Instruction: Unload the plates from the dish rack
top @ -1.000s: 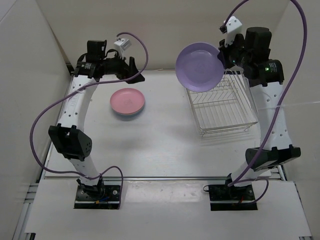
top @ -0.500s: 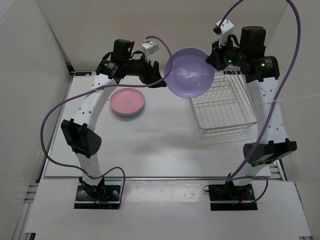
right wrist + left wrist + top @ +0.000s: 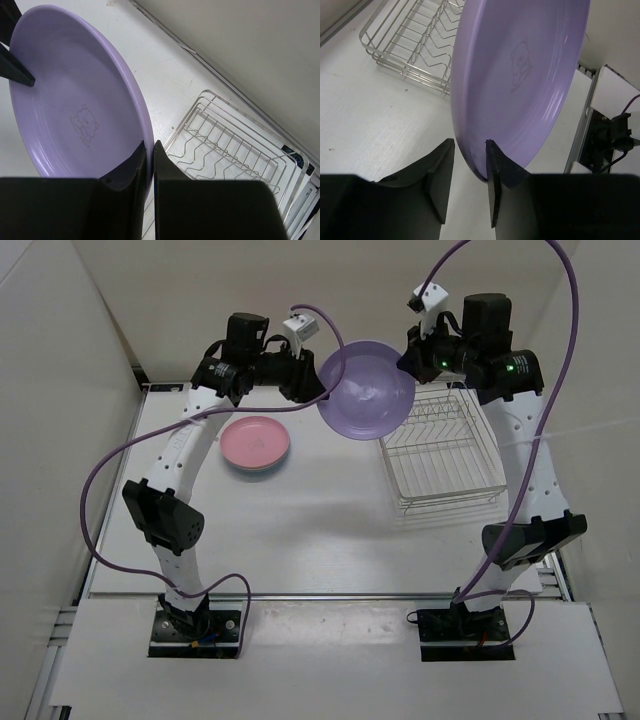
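The purple plate [image 3: 365, 390] hangs on edge in the air, left of the dish rack [image 3: 445, 455]. My right gripper [image 3: 408, 365] is shut on its right rim; the right wrist view shows both fingers pinching the plate [image 3: 65, 100] at the right gripper [image 3: 149, 145]. My left gripper [image 3: 320, 392] straddles the opposite rim. In the left wrist view the plate [image 3: 520, 75] sits between the jaws of the left gripper [image 3: 470, 142], one finger against its face and a sliver of table showing beside the other. A pink plate [image 3: 255, 443] tops a stack on the table at left.
The wire rack [image 3: 415, 45] [image 3: 235, 145] stands at the table's back right, only bare wires showing. A pale blue rim shows under the pink plate. White walls enclose the table on the left, the back and the right. Purple cables loop above both arms.
The right arm carried the purple plate leftward, away from the rack. The left arm swung right to meet it, and its jaws narrowed from wide open to astride the rim.
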Controlling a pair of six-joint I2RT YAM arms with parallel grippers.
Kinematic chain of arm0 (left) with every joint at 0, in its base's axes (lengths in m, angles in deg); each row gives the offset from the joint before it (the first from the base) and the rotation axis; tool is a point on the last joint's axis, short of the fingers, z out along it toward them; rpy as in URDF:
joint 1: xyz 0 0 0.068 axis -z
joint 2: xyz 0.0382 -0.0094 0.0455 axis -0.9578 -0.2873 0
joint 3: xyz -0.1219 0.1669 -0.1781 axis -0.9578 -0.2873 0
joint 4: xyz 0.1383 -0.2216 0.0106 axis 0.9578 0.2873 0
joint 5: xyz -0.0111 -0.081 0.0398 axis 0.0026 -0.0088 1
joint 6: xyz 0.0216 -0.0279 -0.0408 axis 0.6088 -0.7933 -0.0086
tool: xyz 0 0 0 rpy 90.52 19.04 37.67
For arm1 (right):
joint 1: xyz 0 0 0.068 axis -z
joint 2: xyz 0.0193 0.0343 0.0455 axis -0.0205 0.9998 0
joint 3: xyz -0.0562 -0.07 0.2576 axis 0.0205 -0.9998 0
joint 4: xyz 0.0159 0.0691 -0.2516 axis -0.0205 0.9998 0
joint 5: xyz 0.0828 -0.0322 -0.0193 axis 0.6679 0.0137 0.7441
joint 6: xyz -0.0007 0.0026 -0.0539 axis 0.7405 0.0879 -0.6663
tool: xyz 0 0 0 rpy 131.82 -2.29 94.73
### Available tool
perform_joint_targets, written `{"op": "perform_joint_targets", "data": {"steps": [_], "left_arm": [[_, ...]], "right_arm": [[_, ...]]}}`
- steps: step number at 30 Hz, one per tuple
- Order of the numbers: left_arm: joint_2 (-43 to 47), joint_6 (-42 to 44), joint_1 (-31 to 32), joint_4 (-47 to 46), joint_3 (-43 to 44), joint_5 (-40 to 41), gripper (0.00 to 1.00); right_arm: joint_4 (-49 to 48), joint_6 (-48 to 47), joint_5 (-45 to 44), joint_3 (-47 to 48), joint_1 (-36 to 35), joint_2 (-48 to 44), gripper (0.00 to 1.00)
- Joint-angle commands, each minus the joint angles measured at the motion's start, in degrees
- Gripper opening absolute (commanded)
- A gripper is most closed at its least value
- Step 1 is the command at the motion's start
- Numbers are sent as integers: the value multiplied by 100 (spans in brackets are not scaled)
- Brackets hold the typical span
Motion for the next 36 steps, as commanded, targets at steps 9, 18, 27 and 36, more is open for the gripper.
{"op": "perform_joint_targets", "data": {"steps": [9, 18, 27, 36], "left_arm": [[124, -294, 22, -256, 220, 687, 11], [439, -750, -92, -423, -192, 1734, 11], [1091, -865, -1180, -362, -1712, 1533, 11], [626, -1444, -2877, 8, -2328, 1479, 11]], "right_arm": [[-159, 71, 20, 270, -176, 4, 0], [-211, 71, -410, 42, -176, 4, 45], [-536, 71, -1719, -266, -229, -48, 92], [-590, 18, -1958, -380, -229, -162, 93]]}}
